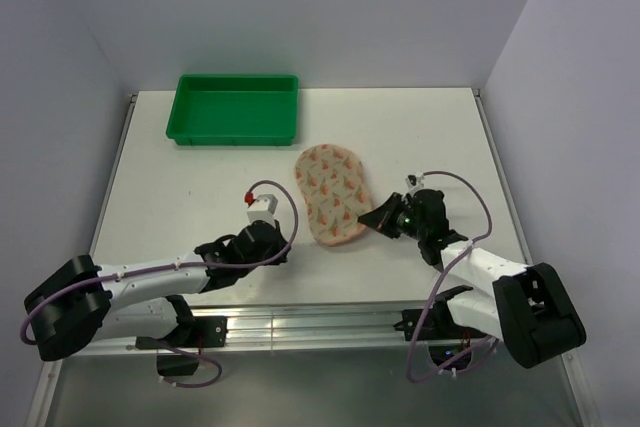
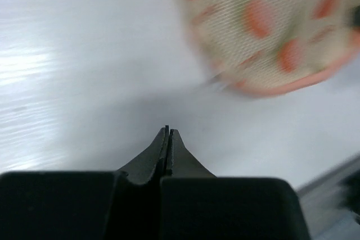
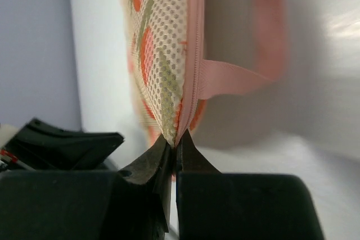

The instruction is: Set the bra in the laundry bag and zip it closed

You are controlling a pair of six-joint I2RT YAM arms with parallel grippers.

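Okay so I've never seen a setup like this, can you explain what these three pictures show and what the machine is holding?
Two robot arms are bolted at the near edge of a white table. One picture looks down from above; the other two come from cameras on each wrist. On the table lie a green tray and a pink printed laundry bag. The right gripper is shut, pinching the bag's edge at the zipper. The left gripper is shut on nothing, beside the bag. No bra shows.

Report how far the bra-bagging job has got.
Done: no bra shows anywhere, and the laundry bag lies shut-looking on the table, so the bra is probably inside.
In hand: the right gripper is pinched on the bag's zipper edge.
Left: confirming the zip is fully closed. The left gripper is shut, holding nothing.
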